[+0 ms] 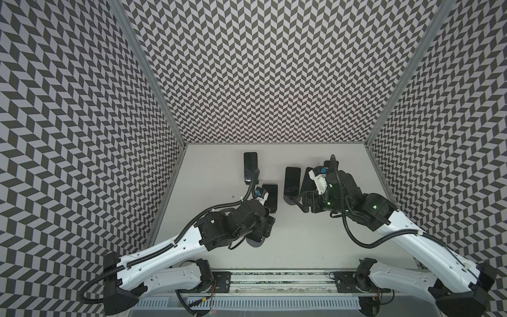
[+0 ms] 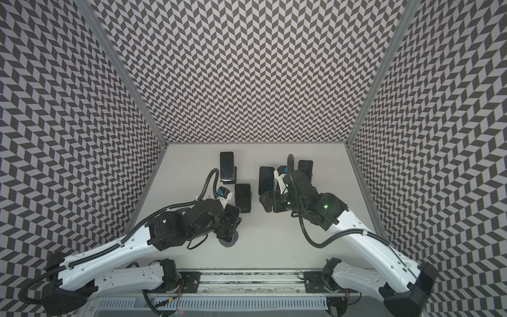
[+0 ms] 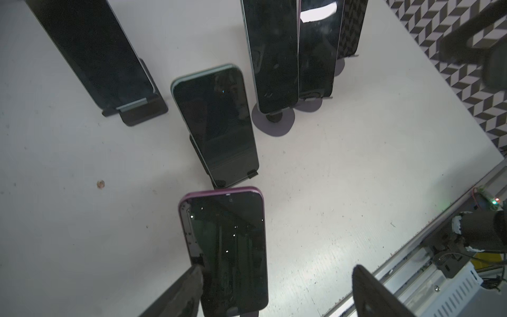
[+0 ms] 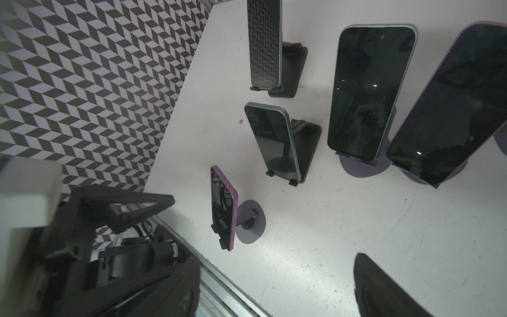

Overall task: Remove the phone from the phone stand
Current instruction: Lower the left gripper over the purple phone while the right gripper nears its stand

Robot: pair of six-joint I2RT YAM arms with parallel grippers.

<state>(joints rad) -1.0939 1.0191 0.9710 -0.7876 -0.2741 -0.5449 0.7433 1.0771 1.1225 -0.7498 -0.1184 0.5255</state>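
Note:
A purple-cased phone (image 3: 225, 247) leans on a round-based phone stand (image 4: 251, 222) near the table's front left; in the right wrist view the phone (image 4: 223, 208) shows edge-on. My left gripper (image 3: 278, 271) hangs over it and is open. One of its fingers (image 3: 189, 285) sits against one long edge of the phone, and the other finger (image 3: 370, 293) stands far off the opposite edge. In both top views the left gripper (image 1: 263, 226) (image 2: 230, 222) hides most of this phone. My right gripper (image 4: 277, 260) is open over bare table, with nothing between its fingers.
Several other dark phones stand on stands: one at the back left (image 1: 250, 167), one mid-table (image 1: 270, 199), and a close group on the right (image 1: 292, 182) beside the right gripper (image 1: 304, 203). The front rail (image 1: 274, 275) borders the table.

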